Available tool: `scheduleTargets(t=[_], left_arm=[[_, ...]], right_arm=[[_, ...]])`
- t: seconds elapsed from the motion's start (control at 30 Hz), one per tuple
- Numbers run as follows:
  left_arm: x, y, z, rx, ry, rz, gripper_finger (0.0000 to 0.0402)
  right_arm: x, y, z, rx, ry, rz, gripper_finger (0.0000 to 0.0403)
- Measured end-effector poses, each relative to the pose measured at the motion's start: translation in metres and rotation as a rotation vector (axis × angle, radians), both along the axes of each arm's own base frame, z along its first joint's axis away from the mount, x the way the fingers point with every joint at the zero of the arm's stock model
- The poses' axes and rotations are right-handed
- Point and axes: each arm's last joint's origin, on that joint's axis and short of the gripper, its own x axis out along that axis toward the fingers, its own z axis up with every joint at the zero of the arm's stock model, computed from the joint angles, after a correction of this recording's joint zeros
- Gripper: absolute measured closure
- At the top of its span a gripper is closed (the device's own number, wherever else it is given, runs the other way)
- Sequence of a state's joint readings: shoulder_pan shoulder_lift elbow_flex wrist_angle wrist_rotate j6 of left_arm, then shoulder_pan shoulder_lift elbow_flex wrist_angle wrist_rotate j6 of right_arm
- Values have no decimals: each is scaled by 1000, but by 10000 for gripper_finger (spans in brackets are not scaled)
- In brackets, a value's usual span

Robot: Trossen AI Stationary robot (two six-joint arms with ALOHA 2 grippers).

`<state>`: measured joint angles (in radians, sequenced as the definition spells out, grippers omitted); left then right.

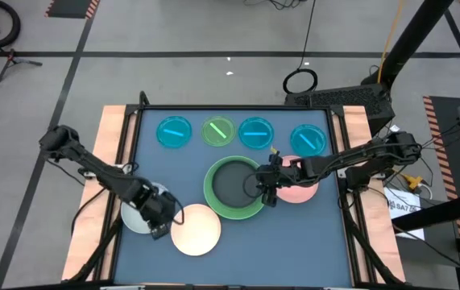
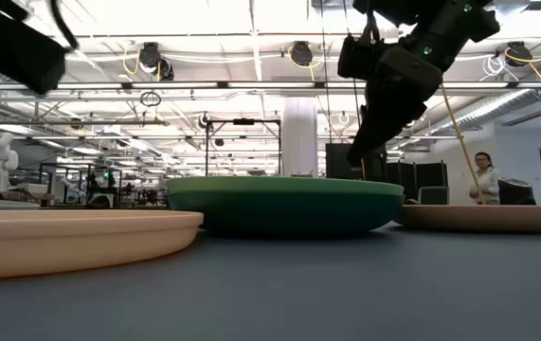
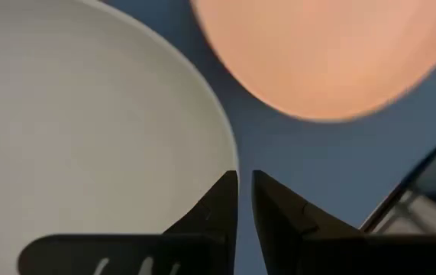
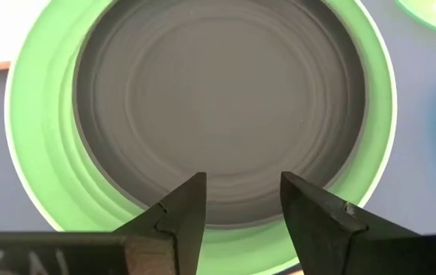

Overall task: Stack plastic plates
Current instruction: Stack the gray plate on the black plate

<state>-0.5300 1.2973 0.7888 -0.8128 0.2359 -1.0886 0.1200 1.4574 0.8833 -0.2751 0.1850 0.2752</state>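
Right wrist view — dark grey plate (image 4: pixel 225 114) nested in green plate (image 4: pixel 38 153), beyond spread jaws — untouched.

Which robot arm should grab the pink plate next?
Probably the right. The right gripper hovers open at the green stack's edge, with the pink plate right beside it. The left gripper is far across, hovering nearly shut over the pale grey plate's edge.

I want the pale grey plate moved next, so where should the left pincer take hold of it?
By the thin rim of the pale grey plate on the edge facing the cream plate, where the left pincer hovers nearly shut; the plate lies flat, so only its raised lip looks grippable.
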Motion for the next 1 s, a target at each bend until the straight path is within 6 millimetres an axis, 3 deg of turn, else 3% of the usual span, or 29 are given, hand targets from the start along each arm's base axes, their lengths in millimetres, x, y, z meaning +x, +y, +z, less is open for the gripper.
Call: scheduleTargets(t=[0.53,1.0], left_arm=[[-15,-35,6,88,-85,-143,355],[-27,-45,3,199,-153,-152,354]], right_arm=[[1,0,1,10,-16,-7,243],[1,0,1,11,-16,-8,243]])
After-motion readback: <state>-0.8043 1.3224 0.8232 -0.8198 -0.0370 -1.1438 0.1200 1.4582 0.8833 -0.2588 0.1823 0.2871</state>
